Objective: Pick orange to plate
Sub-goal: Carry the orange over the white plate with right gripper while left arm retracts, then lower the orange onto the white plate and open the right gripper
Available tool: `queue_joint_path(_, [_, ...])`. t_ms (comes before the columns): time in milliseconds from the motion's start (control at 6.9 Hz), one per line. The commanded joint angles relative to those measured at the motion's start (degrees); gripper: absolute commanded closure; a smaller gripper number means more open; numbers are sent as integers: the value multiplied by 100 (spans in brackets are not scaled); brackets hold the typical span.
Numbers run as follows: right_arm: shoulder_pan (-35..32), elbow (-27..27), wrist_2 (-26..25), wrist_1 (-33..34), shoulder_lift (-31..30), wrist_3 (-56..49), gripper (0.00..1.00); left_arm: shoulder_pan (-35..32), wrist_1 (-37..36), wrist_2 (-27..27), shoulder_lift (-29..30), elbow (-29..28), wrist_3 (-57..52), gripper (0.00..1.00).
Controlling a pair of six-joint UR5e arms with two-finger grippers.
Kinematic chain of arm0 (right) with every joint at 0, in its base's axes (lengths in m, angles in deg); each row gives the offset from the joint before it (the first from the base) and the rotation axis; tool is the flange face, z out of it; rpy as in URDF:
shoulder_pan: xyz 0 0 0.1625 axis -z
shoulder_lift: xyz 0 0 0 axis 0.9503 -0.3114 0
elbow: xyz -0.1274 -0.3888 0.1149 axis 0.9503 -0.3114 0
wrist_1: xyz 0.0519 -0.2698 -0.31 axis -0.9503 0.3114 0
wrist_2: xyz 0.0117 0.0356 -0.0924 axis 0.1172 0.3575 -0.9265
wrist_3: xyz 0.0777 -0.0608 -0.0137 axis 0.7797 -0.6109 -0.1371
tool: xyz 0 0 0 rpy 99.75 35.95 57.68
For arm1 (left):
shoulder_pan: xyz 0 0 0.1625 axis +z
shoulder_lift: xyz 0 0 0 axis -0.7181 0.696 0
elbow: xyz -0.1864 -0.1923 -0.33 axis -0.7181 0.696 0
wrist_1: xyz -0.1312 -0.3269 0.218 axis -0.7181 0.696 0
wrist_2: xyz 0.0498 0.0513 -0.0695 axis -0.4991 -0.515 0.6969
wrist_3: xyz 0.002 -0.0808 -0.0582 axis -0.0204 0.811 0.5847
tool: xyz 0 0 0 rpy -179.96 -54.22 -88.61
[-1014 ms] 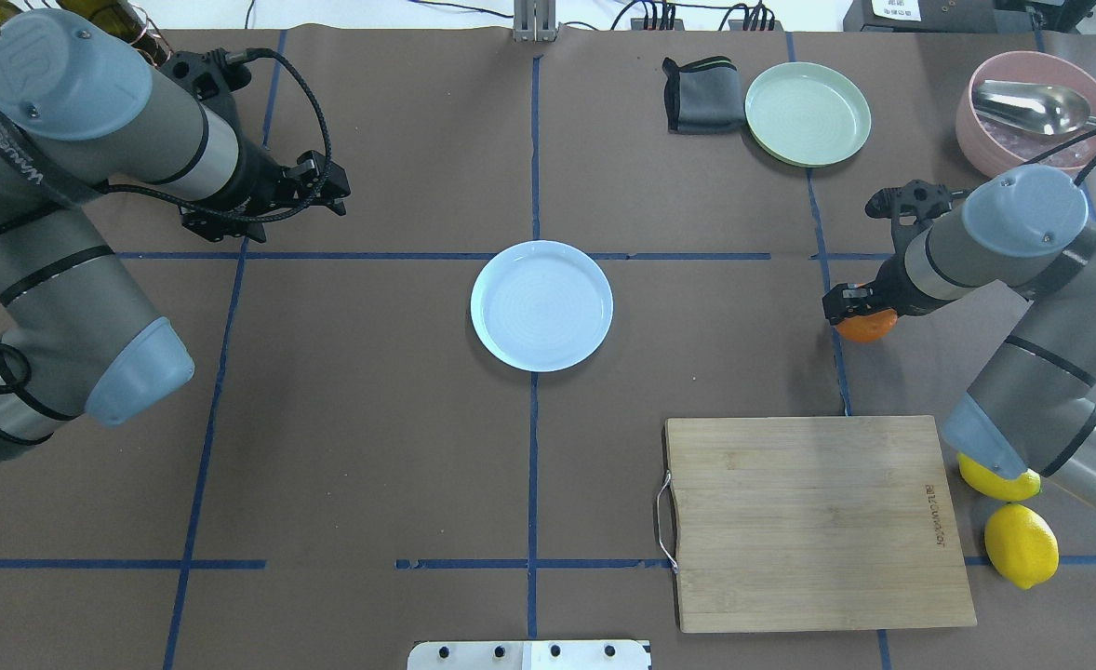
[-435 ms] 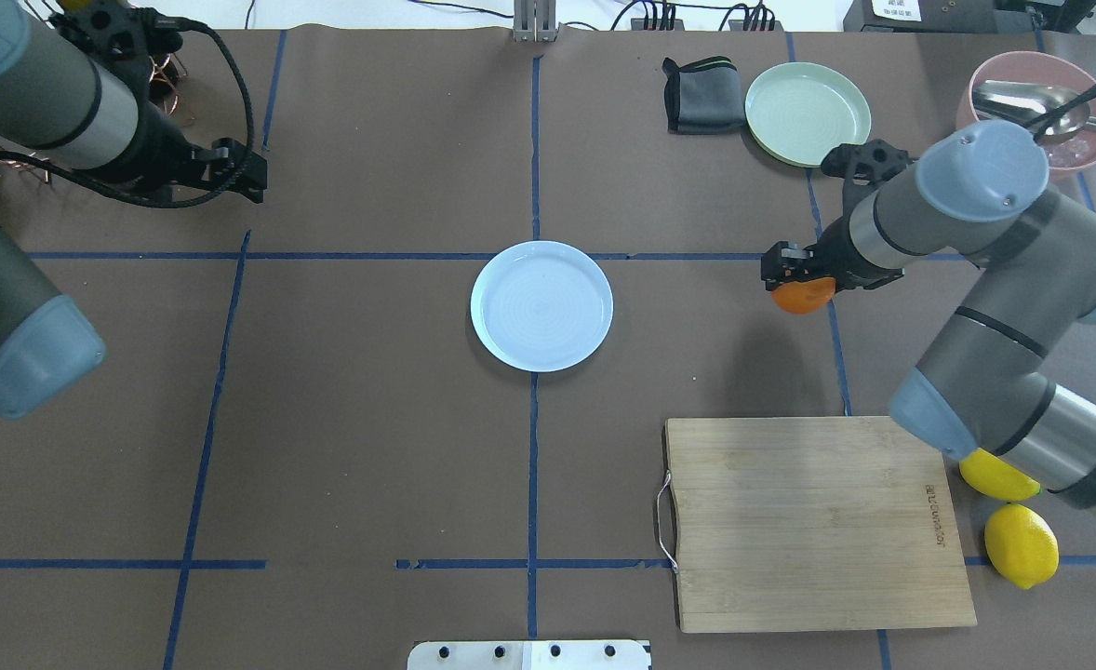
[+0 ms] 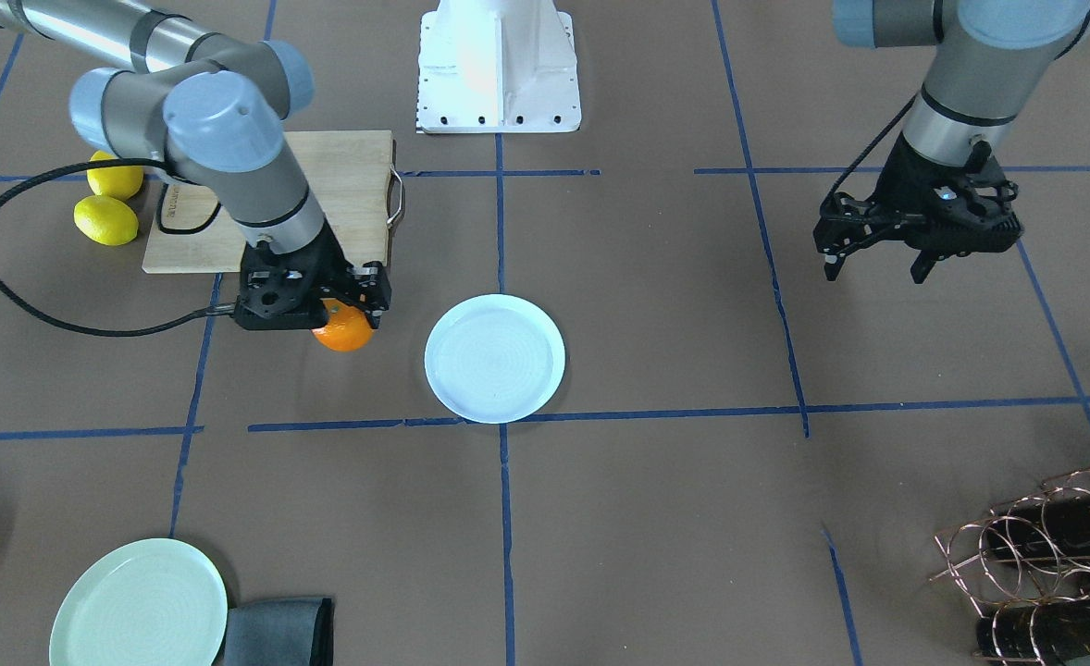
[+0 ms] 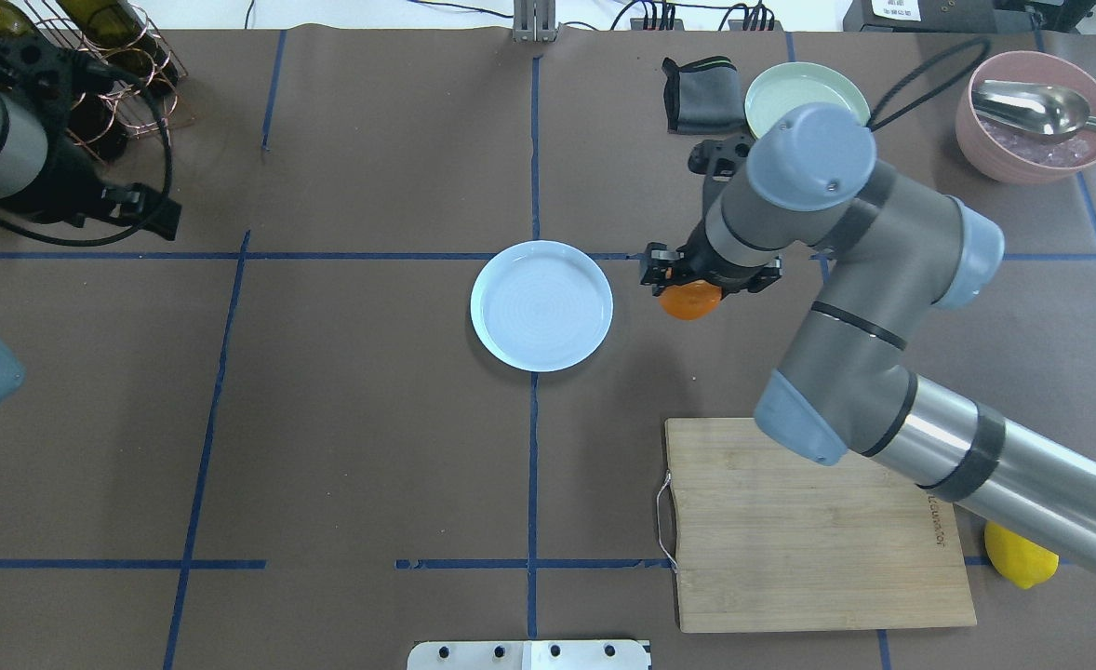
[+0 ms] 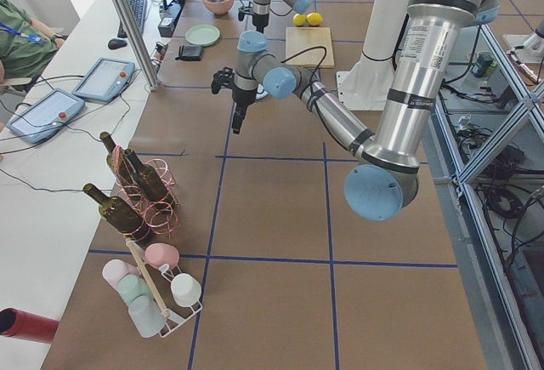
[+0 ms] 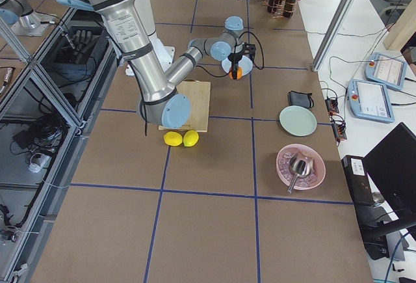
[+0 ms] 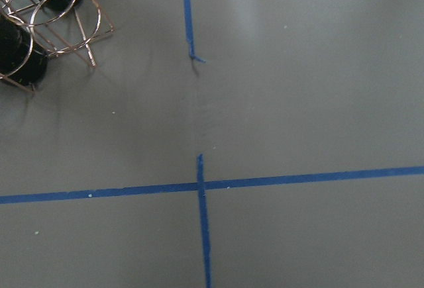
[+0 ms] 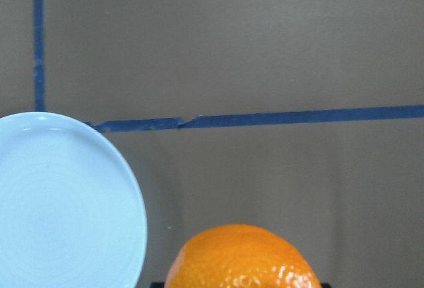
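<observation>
Over the last second the right gripper [image 4: 697, 279] has carried the orange [image 4: 690, 302] from far out on the robot's right side across the table towards the middle, and it now hangs just beside the plate [image 4: 541, 305], off its right rim in the overhead view, near but not yet over it. The left gripper [image 3: 873, 268] has meanwhile pulled back towards the wine rack [image 4: 106, 88] at the far left corner, fingers spread apart and holding nothing (it looks to have no part in this task). By my reading the pick is done and the carry is nearly finished: what remains is the last short stretch to bring the fruit over the plate, a lowering, and a release. The right gripper's fingers are clamped on the orange from either side, gripping its upper half, so the lower half bulges out beneath them. The fruit appears lifted clear of the table, judging by the shadow under it in the front view. The right wrist camera shows the orange at the bottom centre, with the plate's rim to its left and bare table between them
</observation>
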Motion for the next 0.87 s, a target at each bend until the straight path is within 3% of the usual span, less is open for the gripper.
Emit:
queue_joint_path(0, [476, -946, -588, 40, 979, 298, 100, -1247, -8, 576, -425, -433, -1965, 0])
queue_joint_path(290, [645, -1677, -845, -197, 1403, 290, 100, -1893, -8, 835, -426, -1015, -2895, 0])
queue_joint_path(580, [645, -1934, -925, -372, 1423, 282, 100, -2087, 1, 844, -644, -1043, -3028, 0])
queue_joint_path(725, [645, -2022, -969, -591, 1432, 334, 83, -2228, -8, 827, -724, -1060, -3343, 0])
